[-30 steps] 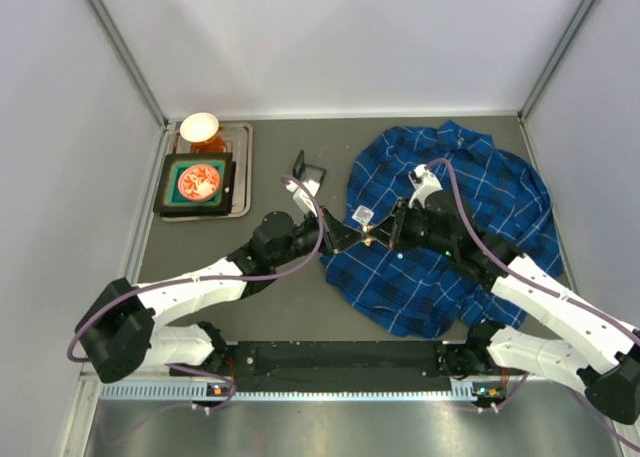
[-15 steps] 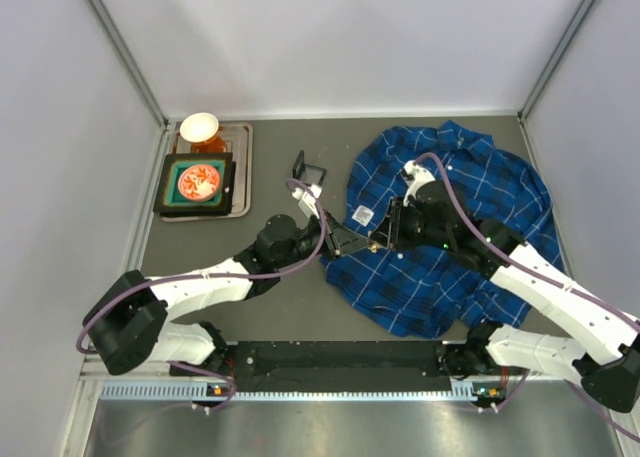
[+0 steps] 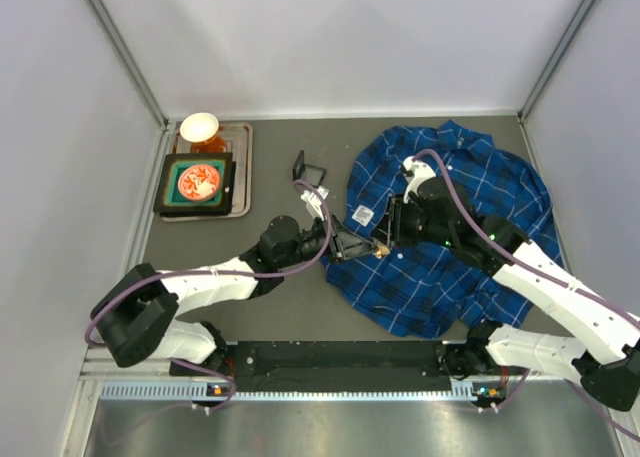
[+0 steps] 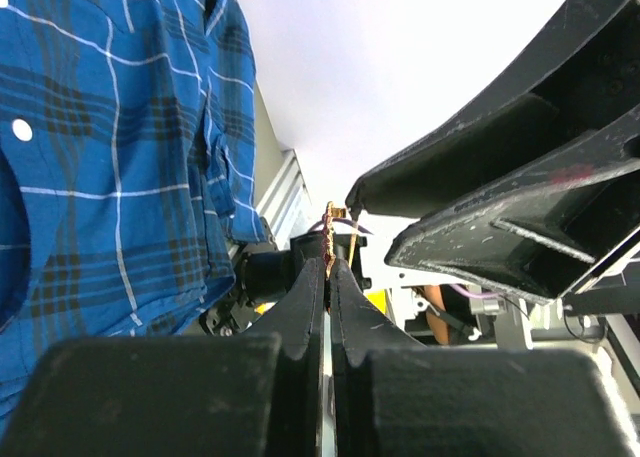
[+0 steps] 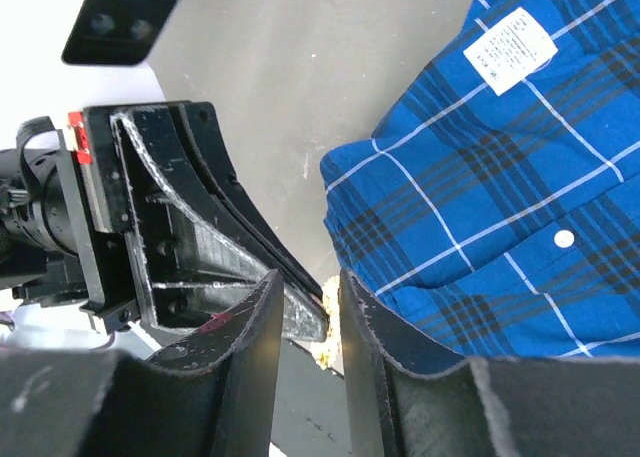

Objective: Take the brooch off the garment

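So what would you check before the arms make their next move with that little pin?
1. left gripper shut on the brooch: ok.
2. brooch clear of the garment: ok, judging by the left wrist view.
3. right gripper open, holding nothing: ok.
4. right gripper clear of the left gripper: not ok, its jaws straddle the left one's tip.
5. Pin's clasp closed: cannot tell, too small.

Bright, even overhead light, soft shadows on table (image 3: 300, 307). Left wrist background blown out white; left gripper (image 4: 327, 277) close-up maybe defocused.
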Motion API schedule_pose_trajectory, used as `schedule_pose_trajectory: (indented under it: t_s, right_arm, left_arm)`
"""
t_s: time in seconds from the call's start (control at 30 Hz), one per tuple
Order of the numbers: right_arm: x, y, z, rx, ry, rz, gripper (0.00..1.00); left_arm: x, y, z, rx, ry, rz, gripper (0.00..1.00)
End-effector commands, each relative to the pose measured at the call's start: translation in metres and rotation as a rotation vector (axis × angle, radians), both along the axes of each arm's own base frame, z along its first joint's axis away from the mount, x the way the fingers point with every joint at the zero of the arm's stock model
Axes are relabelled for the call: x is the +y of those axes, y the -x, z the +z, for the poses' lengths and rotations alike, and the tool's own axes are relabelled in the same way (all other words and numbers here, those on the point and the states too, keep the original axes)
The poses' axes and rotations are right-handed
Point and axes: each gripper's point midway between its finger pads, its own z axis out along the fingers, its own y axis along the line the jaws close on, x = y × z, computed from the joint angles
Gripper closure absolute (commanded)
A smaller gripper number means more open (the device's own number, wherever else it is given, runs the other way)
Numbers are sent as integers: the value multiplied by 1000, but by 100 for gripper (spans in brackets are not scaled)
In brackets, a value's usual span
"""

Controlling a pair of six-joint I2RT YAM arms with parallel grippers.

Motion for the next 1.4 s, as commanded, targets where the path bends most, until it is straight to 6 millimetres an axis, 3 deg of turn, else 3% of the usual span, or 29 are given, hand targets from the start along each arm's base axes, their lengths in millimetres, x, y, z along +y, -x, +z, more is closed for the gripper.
schedule_pose_trajectory:
  t_s: [0.0, 0.2, 0.37, 0.53, 0.57, 0.63, 0.67, 0.7, 0.77, 0.8, 1.0, 1.37]
  right_arm:
    - [7, -6, 26, -72, -22, 16, 70]
    - [-3, -16, 26, -109, 15, -40, 70]
    - [-20, -23, 24, -134, 48, -115, 56]
    - [-36, -14, 40, -129, -134, -173, 47]
    - [-41, -9, 57, -169, -206, -177, 45]
    - [-40, -2, 48, -133, -281, -154, 42]
    - [-37, 3, 62, -172, -352, -129, 42]
    - [-34, 7, 48, -150, -356, -108, 42]
    - [-28, 14, 55, -167, -434, -66, 42]
    - [-26, 16, 44, -149, -440, -57, 43]
    - [-22, 24, 34, -138, -534, -40, 51]
    - [-18, 34, 34, -149, -679, -10, 60]
  left_arm:
    - [-4, 14, 19, -21, 101, -75, 100]
    - [-1, 18, 24, -9, 144, -87, 100]
    - [0, 22, 30, 11, 201, -104, 100]
    - [3, 21, 37, 23, 280, -101, 100]
    - [4, 21, 36, 29, 290, -102, 100]
    - [6, 21, 43, 30, 341, -110, 100]
    - [7, 21, 43, 33, 354, -115, 100]
    - [6, 21, 41, 43, 358, -119, 100]
    - [8, 22, 48, 31, 397, -129, 100]
    - [8, 22, 48, 31, 403, -129, 100]
    - [11, 21, 59, 5, 439, -117, 100]
    - [14, 23, 74, -25, 501, -132, 100]
